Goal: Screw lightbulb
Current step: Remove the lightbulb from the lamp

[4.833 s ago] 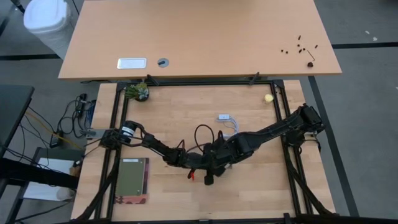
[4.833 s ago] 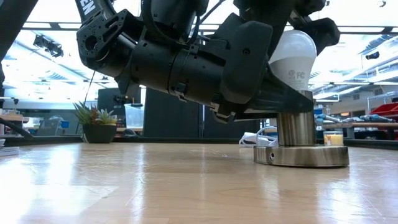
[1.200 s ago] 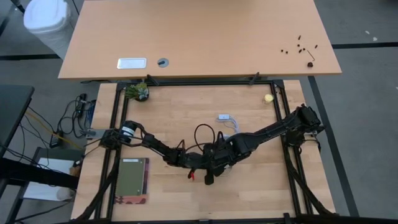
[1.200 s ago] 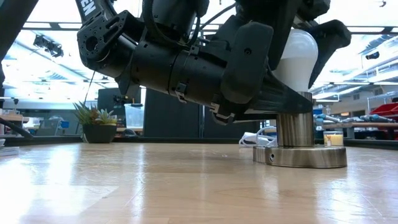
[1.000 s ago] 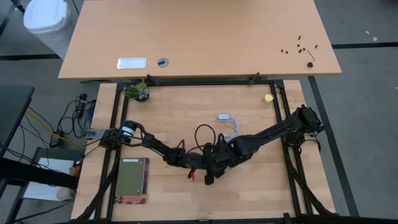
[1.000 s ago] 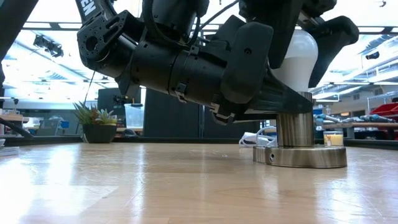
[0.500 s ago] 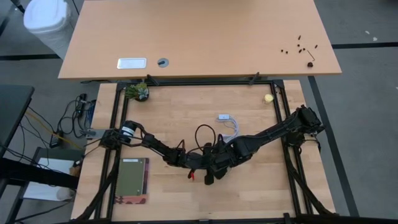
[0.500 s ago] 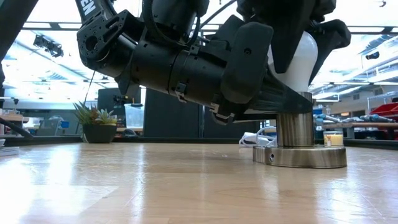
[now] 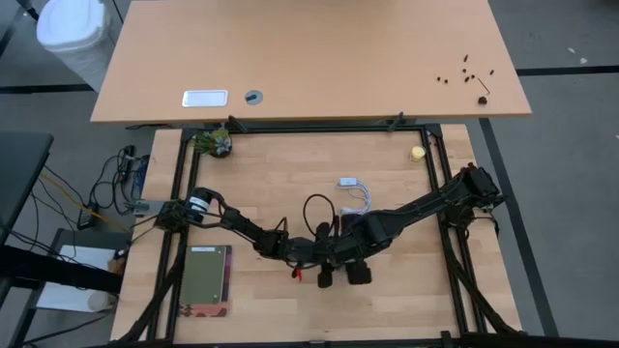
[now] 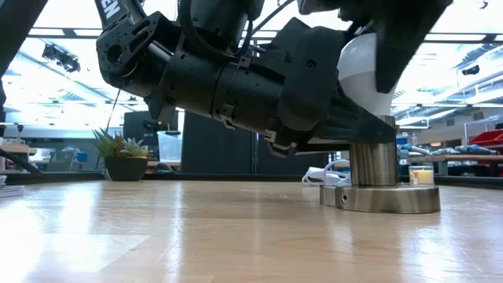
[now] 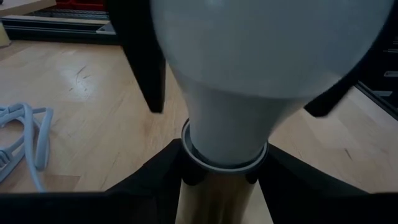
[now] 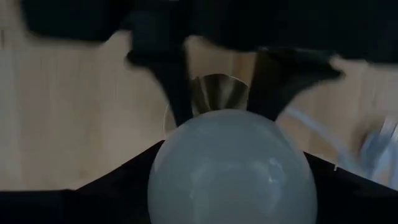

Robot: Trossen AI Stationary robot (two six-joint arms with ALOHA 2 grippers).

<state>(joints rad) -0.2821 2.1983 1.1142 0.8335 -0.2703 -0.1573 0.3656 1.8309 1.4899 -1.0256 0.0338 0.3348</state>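
The white frosted lightbulb (image 10: 357, 67) stands upright in a brass socket stem (image 10: 373, 161) on a round metal disc base (image 10: 381, 198), right of the table's middle. My left gripper (image 11: 224, 186) reaches in level from the table's left and is shut on the stem. My right gripper (image 12: 230, 177) comes down from above and is shut on the bulb's globe (image 12: 230, 168). In the high view both arms (image 9: 338, 249) meet over the socket and hide the bulb. My left gripper pinches the brass socket stem (image 11: 217, 202) between its two fingers just under the bulb's neck. The fingers come in almost level from the table's left. The disc base rests flat on the table. My right gripper holds the bulb's globe between its two fingers (image 11: 144, 62), one on each side at the widest part. The fingers point down from above. The bulb stands upright with its neck (image 11: 227, 146) in the socket.
A white cord with a switch (image 9: 350, 186) lies just beyond the socket, next to a black cable loop (image 9: 314, 208). A notebook (image 9: 206, 280) lies at the near left. A potted plant (image 9: 213, 143) stands at the far left and a yellowish candle in a glass jar stands at the far right.
My right gripper has rolled about its downward line over the bulb without shifting place. A second ago its fingers stood off the globe's sides; now they lie against it in a new orientation. The bulb, the socket and my left gripper have stayed put.
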